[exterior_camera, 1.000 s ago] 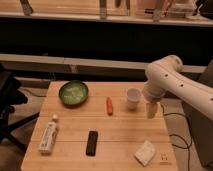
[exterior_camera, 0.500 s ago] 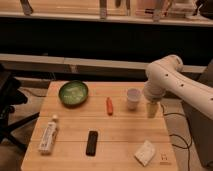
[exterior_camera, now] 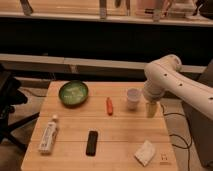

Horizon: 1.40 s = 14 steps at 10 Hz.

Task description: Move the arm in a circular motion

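Hanging over the right side of the pale wooden slatted table (exterior_camera: 120, 135), the large glossy white arm (exterior_camera: 172, 82) of thick rounded segments bends down from its bulbous joint and ends in a narrow pale tan gripper (exterior_camera: 151, 109), pointing at the tabletop just beside the small white cup (exterior_camera: 133, 98). Nothing appears to be held in it. The task seems to be underway or about to begin, with the tip high above the tabletop near the table's right edge. A circular sweep calls for carrying the tip around without clipping the cup or the small orange carrot-like piece (exterior_camera: 109, 105) to its left. The green bowl (exterior_camera: 73, 93), white tube (exterior_camera: 49, 134), black remote (exterior_camera: 92, 142) and crumpled white cloth (exterior_camera: 146, 152) lie farther off.
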Motion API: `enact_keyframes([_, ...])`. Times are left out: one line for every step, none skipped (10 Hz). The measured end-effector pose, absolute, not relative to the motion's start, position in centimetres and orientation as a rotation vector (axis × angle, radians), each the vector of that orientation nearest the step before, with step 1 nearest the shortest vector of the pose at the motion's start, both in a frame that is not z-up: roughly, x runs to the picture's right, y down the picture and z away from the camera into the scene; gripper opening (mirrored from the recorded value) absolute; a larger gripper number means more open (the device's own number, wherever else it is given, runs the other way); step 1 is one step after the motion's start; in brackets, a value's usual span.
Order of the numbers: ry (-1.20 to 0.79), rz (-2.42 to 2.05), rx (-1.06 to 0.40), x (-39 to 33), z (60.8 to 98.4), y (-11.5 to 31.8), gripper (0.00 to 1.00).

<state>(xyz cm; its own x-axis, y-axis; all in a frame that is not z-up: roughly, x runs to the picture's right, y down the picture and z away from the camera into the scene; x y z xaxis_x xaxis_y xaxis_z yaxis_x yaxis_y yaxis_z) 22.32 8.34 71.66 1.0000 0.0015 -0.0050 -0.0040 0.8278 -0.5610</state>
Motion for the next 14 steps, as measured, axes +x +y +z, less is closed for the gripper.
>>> enact_keyframes([0.005,0.001,-0.596,22.24,71.53,8.45,0.8])
enact_keyframes([0.005,-0.001,-0.597,22.19,71.41,8.59,0.8])
enact_keyframes([0.004,0.001,-0.595,22.17,71.45,8.48,0.8])
enact_keyframes([0.004,0.001,-0.594,22.16,71.55,8.4,0.8])
enact_keyframes([0.003,0.001,-0.593,22.1,71.66,8.27,0.8])
enact_keyframes([0.005,0.004,-0.591,22.2,71.83,8.06,0.8])
enact_keyframes([0.003,0.005,-0.592,22.22,71.89,8.01,0.8])
enact_keyframes([0.003,0.006,-0.596,22.34,71.82,8.18,0.8])
enact_keyframes([0.005,0.008,-0.596,22.56,71.69,8.24,0.8])
enact_keyframes([0.005,0.011,-0.597,22.68,71.64,8.32,0.8])
enact_keyframes([0.007,0.007,-0.597,22.63,71.58,8.37,0.8])
enact_keyframes([0.003,0.0,-0.595,22.3,71.43,8.52,0.8])
enact_keyframes([0.005,0.001,-0.592,22.3,71.31,8.66,0.8])
enact_keyframes([0.006,0.003,-0.59,22.31,71.26,8.61,0.8])
